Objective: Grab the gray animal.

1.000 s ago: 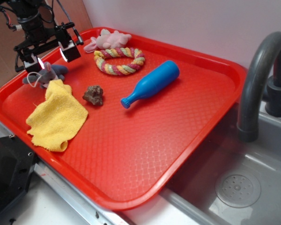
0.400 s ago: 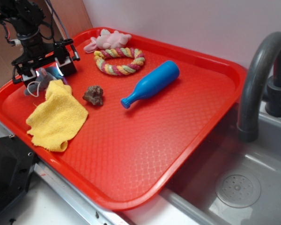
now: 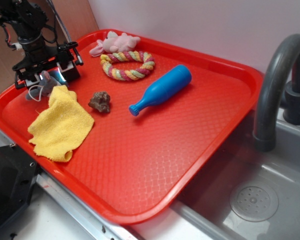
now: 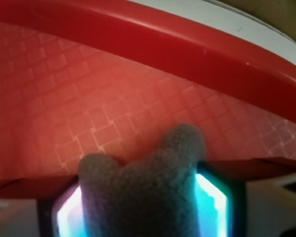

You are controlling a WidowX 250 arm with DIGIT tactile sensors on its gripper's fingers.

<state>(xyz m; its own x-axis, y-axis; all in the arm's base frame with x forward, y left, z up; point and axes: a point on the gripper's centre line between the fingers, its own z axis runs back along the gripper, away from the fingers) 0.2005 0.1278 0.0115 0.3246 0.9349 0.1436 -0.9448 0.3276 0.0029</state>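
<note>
At the far left corner of the red tray (image 3: 200, 120), the gripper (image 3: 44, 75) sits low over the gray animal (image 4: 140, 192). Its fingers (image 4: 212, 200) press the plush from both sides, beside the yellow cloth (image 3: 60, 125).

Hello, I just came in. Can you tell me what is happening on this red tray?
The robot's gripper is down at the tray's far-left corner, with its fingers on both sides of the gray animal, which fills the gap between them. Whether they are pressing it firmly is unclear. A yellow cloth lies right beside it. The brown lump, blue bottle, rope ring and pink plush lie apart from the gripper.
</note>
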